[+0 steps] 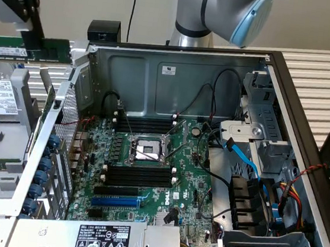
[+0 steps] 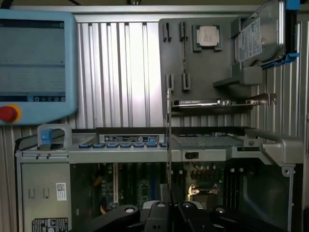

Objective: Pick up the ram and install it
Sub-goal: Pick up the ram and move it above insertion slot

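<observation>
Green and thin, the long circuit-board ram stick (image 1: 24, 49) sits clenched in the black gripper (image 1: 39, 37) at ten o'clock of the open grey metal computer case (image 1: 146, 79). We see long black memory slots (image 1: 138, 174) at the case's centre and a blue cable (image 1: 247, 160) toward three o'clock.

The gripper (image 1: 35, 37) holds the ram (image 1: 51, 49) level in its jaws, outside the open computer case (image 1: 140, 82).
</observation>
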You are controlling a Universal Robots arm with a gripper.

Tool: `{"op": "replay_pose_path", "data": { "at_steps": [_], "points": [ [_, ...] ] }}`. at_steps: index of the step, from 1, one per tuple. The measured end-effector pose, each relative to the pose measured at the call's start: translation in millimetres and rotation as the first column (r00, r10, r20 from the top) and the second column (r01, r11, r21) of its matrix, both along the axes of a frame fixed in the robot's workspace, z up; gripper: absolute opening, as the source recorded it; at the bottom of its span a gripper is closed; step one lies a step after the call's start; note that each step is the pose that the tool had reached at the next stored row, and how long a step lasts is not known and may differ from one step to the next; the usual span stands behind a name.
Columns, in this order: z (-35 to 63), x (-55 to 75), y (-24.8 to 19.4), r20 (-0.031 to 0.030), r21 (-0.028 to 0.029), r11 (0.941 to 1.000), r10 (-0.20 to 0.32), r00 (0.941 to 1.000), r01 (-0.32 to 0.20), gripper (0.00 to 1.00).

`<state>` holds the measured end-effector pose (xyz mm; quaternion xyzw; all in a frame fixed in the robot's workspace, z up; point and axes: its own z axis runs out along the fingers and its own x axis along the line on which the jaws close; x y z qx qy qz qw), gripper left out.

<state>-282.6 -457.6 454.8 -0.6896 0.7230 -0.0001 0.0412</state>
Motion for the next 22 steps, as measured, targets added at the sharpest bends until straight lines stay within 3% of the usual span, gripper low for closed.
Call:
{"op": "replay_pose_path", "data": {
  "at_steps": [22],
  "points": [
    [-7.1, 99.9, -0.1, -0.0009, 0.0005, 1.0000, 0.001, 1.0000, -0.001, 0.12]
  ]
}}
